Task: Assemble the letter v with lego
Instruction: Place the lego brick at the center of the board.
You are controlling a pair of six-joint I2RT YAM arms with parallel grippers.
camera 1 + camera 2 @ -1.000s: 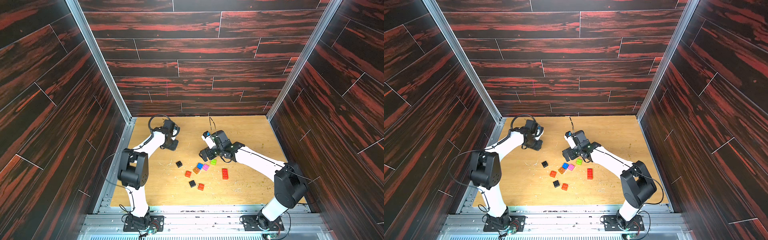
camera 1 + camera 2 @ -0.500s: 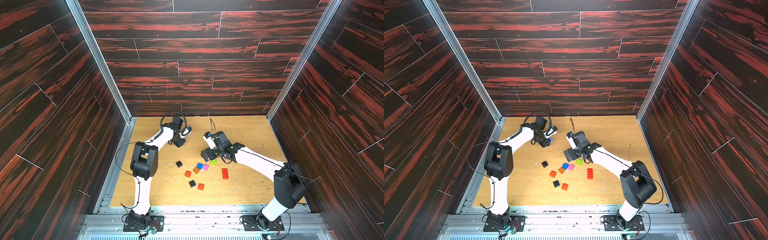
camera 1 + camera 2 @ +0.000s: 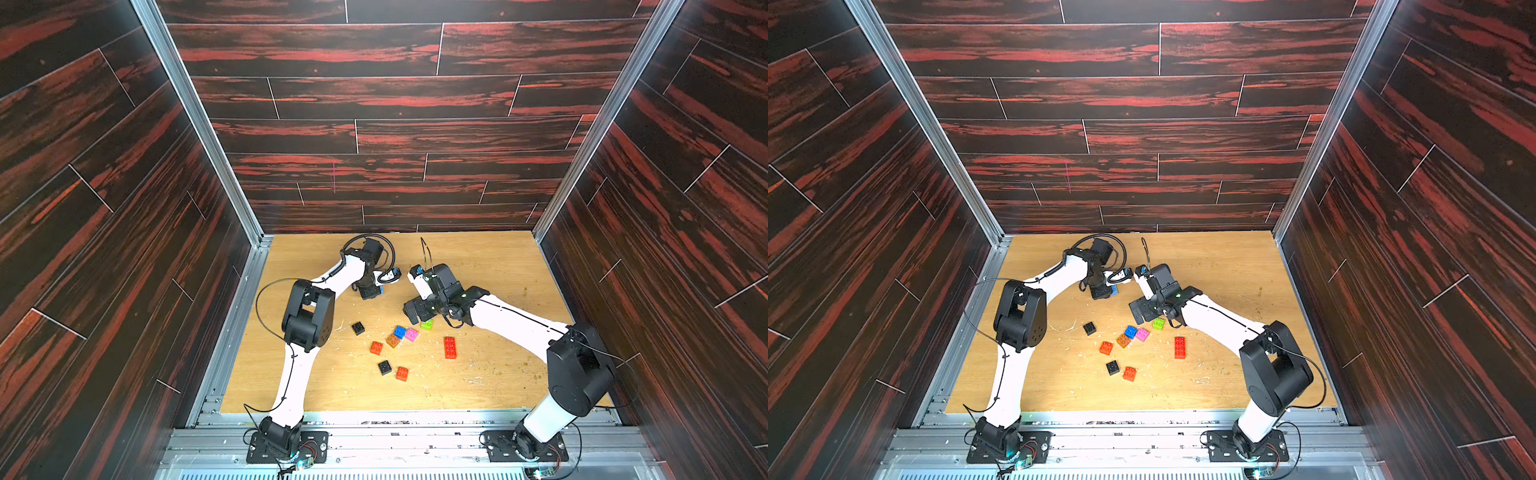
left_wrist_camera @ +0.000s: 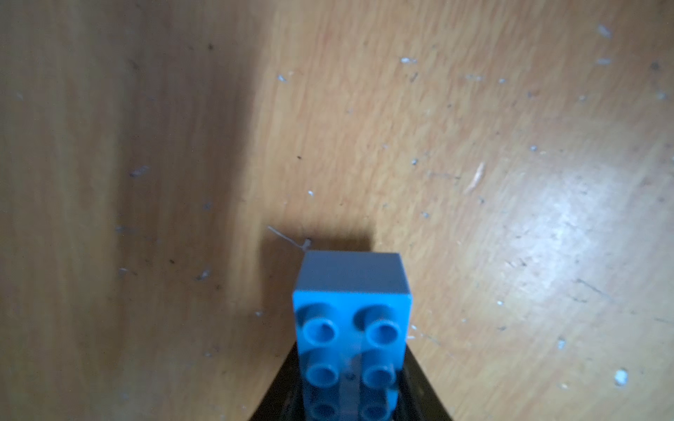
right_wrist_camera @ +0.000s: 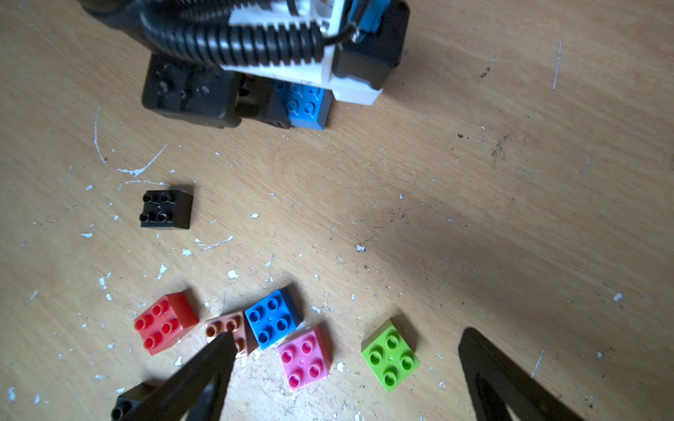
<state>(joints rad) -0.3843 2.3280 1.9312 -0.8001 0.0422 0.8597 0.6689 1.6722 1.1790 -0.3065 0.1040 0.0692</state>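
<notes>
Dial read in a top view, 12 o'clock at the back wall.

Left fingers (image 4: 419, 397): clamped on the long light-blue brick (image 4: 350, 310), studs up. It sits at 11 o'clock of the loose pile, low over the tabletop (image 3: 498, 270). Cannot tell whether it touches.

Pile, all single, none joined:
- black brick (image 3: 358, 328) at 10 o'clock
- red square brick (image 3: 376, 348)
- orange-brown brick (image 3: 392, 340)
- blue brick (image 3: 400, 331)
- pink brick (image 3: 411, 334)
- green brick (image 3: 427, 324) at 2 o'clock
- long red brick (image 3: 449, 347) at 3 o'clock, apart from the rest

Right fingers (image 5: 204, 375): spread wide, empty, with the pink and green bricks under the gap.

Judgement: early step, first stroke of the V going down. Next move: set it slanted and release, then the right fingers pick one square brick.

Writing: none legible.
</notes>
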